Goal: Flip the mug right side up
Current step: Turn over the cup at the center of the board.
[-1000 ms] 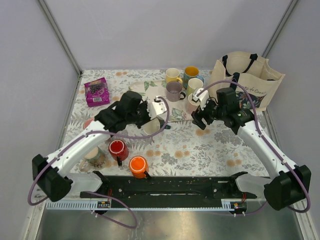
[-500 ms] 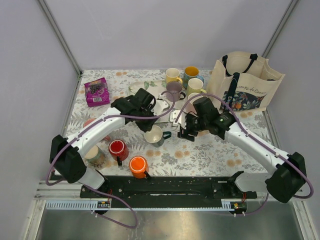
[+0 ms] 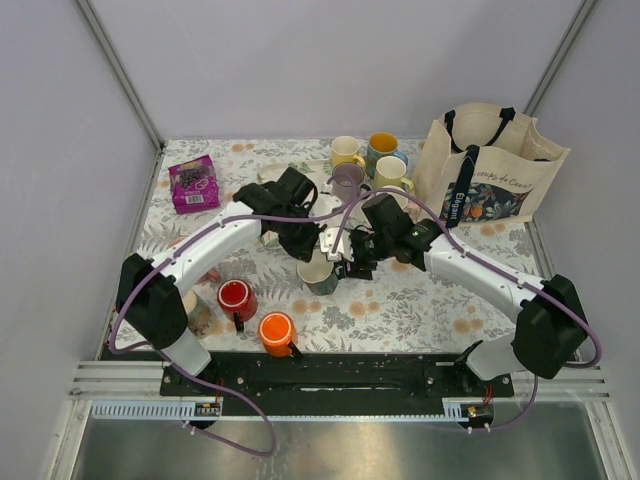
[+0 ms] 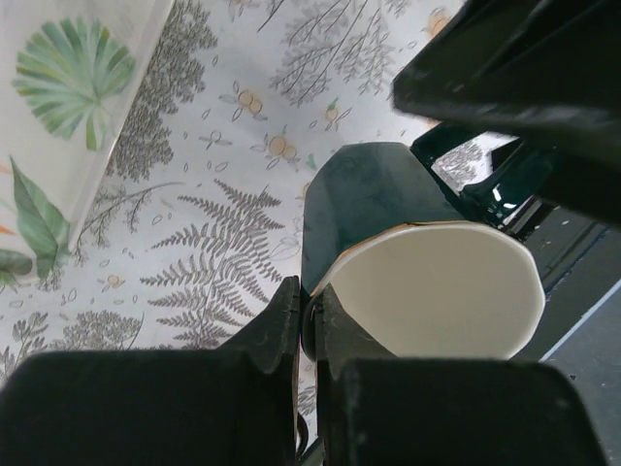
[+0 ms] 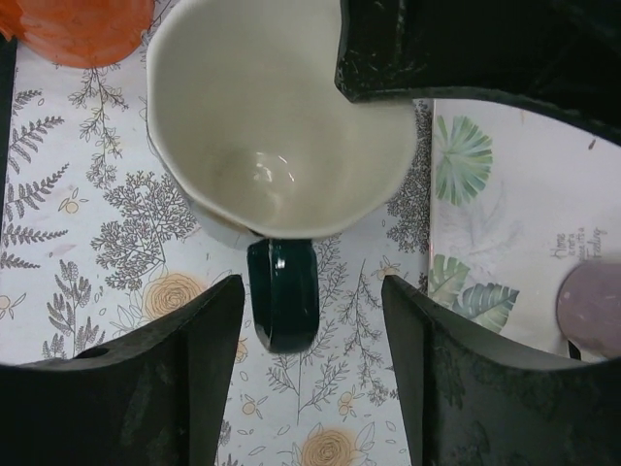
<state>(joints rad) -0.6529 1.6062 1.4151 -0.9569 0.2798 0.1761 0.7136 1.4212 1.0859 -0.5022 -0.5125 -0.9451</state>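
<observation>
The salmon-pink mug is almost fully hidden under my left arm; only a pinkish sliver (image 3: 211, 273) shows near the forearm. My left gripper (image 3: 314, 250) is shut on the rim of a dark green mug with a cream inside (image 3: 318, 273), which is held tilted in the air above the floral cloth. In the left wrist view the fingers (image 4: 309, 325) pinch that mug's wall (image 4: 427, 291). My right gripper (image 3: 346, 258) is open. In the right wrist view (image 5: 310, 320) its fingers stand either side of the green mug's handle (image 5: 281, 296) without touching it.
A red mug (image 3: 235, 297), an orange mug (image 3: 276, 328) and a beige mug (image 3: 190, 312) stand at the near left. Several mugs (image 3: 348, 180) cluster at the back beside a tote bag (image 3: 490, 170). A purple box (image 3: 194, 183) lies at the back left.
My right gripper has swung left and closed in on the green mug's handle. My left arm has reached further right, and the green mug has shifted slightly right and nearer.
</observation>
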